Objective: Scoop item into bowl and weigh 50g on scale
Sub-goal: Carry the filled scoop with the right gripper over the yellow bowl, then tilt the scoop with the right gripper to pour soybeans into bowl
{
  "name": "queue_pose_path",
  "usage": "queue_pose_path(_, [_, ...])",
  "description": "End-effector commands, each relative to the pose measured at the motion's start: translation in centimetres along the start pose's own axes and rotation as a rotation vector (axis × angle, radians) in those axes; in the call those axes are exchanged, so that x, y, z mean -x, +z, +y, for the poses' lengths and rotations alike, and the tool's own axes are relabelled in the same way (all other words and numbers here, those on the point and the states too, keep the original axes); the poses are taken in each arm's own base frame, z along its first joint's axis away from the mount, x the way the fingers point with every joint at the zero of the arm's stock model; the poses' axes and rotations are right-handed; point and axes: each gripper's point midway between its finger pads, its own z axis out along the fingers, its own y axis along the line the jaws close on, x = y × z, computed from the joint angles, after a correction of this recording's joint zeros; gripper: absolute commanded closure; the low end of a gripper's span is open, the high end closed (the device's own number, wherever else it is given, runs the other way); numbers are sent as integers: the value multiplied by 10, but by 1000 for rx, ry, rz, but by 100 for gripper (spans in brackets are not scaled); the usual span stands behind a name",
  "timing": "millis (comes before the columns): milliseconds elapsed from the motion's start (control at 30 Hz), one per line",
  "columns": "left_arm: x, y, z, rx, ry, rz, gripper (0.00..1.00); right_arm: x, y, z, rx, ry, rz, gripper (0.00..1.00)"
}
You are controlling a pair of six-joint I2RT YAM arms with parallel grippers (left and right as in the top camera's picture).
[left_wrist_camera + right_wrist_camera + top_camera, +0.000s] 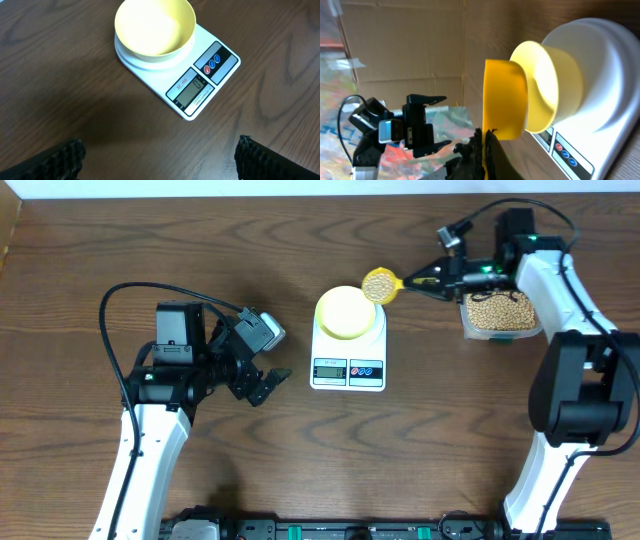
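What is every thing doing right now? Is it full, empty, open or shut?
bowl, empty, sitting on the scale.
scale, carrying the bowl.
scoop, full of beans, at the bowl's rim.
container, open, holding more beans.
left gripper, open, empty.
right gripper, shut on the scoop's handle.

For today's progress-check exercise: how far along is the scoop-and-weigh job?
Done: the bowl sits empty on the scale, and the scoop is full of beans. In hand: the right end effector, shut on the scoop's handle, holds it at the bowl's rim. Left: tip the beans in, then top up from the container until the scale reads 50 g.
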Motion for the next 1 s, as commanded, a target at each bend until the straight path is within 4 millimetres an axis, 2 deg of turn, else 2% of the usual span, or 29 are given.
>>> queue_pose_path(0, [6,-2,1,1,-4,-12,2,3,17,4,14,108,19,99])
queue_pose_path(367, [6,-2,1,1,-4,-12,2,6,50,3,-79,47,27,99])
queue_pose_path(633, [6,-2,1,1,-4,-12,2,-1,67,2,-124,-48,56,99])
queue_pose_path(800, [6,-2,1,1,-4,-12,2,-2,70,5,-218,-91,59,98])
queue_pose_path(967, [6,-2,1,1,-4,-12,2,2,70,19,-286,-165,54,99])
